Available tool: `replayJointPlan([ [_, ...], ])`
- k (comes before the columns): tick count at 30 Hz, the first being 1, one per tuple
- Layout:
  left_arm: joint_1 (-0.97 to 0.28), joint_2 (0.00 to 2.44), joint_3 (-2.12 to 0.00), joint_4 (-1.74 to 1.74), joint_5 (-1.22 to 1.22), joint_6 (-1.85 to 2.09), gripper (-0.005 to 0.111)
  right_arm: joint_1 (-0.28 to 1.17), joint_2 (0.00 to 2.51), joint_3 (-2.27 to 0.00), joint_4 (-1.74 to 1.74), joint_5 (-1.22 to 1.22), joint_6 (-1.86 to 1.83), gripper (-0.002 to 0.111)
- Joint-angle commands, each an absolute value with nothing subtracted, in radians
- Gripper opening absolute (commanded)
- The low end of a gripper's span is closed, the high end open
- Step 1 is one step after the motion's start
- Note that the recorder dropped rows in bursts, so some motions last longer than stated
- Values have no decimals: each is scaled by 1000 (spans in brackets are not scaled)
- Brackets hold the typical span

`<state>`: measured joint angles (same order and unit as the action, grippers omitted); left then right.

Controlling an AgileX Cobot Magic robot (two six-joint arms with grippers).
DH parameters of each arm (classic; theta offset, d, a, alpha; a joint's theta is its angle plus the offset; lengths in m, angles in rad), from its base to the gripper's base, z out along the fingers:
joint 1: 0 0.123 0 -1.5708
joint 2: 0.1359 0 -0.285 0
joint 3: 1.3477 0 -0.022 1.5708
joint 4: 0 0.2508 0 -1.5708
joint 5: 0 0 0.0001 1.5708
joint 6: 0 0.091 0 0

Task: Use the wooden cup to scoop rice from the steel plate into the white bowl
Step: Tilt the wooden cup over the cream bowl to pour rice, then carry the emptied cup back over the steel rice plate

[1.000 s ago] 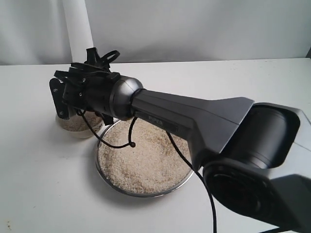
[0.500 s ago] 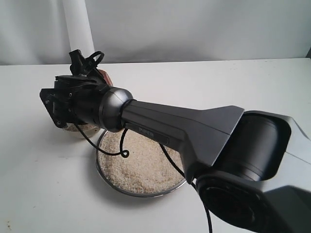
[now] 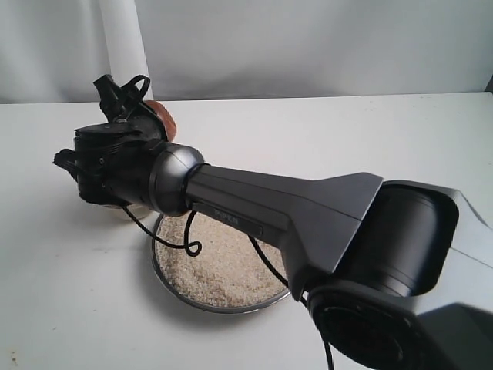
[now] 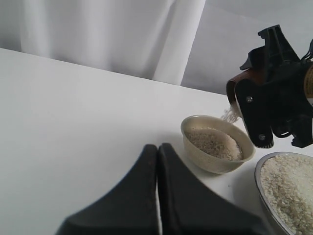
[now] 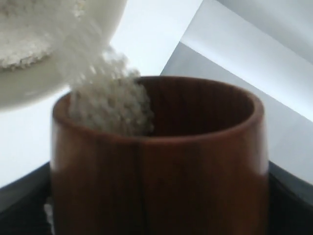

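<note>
My right gripper [image 4: 247, 98] is shut on the wooden cup [image 4: 234, 92], tipped over the white bowl [image 4: 217, 147]. Rice [image 4: 230, 115] streams from the cup's mouth into the bowl, which holds a mound of grains. In the right wrist view the wooden cup [image 5: 161, 166] fills the frame, with rice [image 5: 112, 107] sliding over its lip toward the white bowl [image 5: 49, 44]. The steel plate [image 3: 219, 309] lies under the right arm, spread with rice [image 3: 223, 262]. In the exterior view the wooden cup [image 3: 163, 117] shows above the wrist and the bowl is hidden. My left gripper [image 4: 157, 147] is shut and empty, short of the bowl.
The right arm's dark forearm [image 3: 277, 204] stretches across the plate from the lower right, and a black cable [image 3: 189, 245] loops down over the rice. A white column [image 3: 123, 46] and pale backdrop stand behind the white table [image 3: 385, 139].
The right wrist has rolled and shifted slightly left, bringing the wooden cup up into view and tipping it over the bowl. Rice is now pouring out.
</note>
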<state>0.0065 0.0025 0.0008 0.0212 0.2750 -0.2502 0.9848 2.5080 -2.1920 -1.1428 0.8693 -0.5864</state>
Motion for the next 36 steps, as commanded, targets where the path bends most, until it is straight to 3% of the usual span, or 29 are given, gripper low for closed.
replayJointPlan([
  [1,0,0,0,18,266,-254,0,987,2498,-2199,-1190,875,-655,0],
  [18,0,0,0,18,266,-254,0,1007,2491,-2199,-1302,808,-688,0],
  [28,0,0,0,18,266,-254,0,1000,2372,-2199,-799,881,-674,0],
  [36,0,0,0,18,266,-254,0,998,2328,-2199,-681,929,-522,0],
])
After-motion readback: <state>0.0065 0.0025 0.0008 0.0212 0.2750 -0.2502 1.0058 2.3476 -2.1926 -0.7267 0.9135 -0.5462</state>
